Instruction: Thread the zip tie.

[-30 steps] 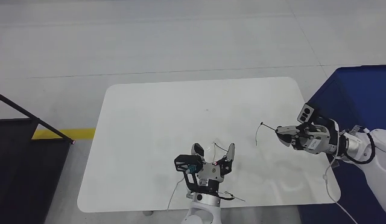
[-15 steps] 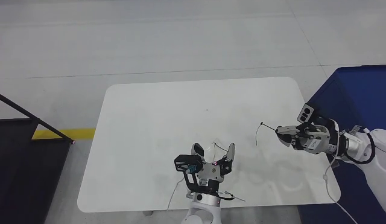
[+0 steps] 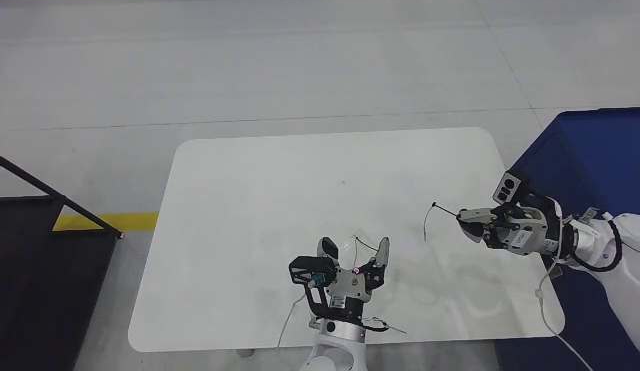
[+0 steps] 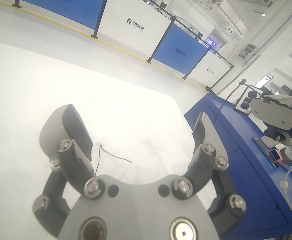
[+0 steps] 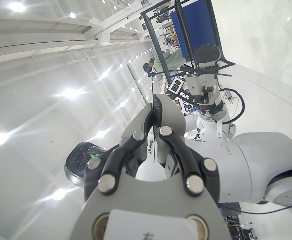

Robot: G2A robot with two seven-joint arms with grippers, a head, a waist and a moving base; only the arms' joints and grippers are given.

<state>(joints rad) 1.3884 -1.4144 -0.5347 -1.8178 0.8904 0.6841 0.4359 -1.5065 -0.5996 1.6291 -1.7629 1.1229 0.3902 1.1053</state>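
Observation:
A thin black zip tie (image 3: 428, 214) sticks out of my right gripper (image 3: 462, 216), which is shut on it above the table's right side. In the right wrist view the strap (image 5: 152, 86) rises from the closed right gripper (image 5: 154, 99), its head at the far end. My left gripper (image 3: 355, 247) hovers open near the table's front edge, nothing between its fingers. In the left wrist view a second black zip tie (image 4: 113, 154) lies on a clear plastic sheet just beyond the left gripper (image 4: 135, 116). The held tie (image 4: 222, 104) shows farther off.
The white table (image 3: 250, 221) has rounded corners and much bare surface at the left and back. A blue cabinet (image 3: 590, 161) stands beside its right edge, under the right arm. A dark frame (image 3: 40, 196) stands off the table's left side.

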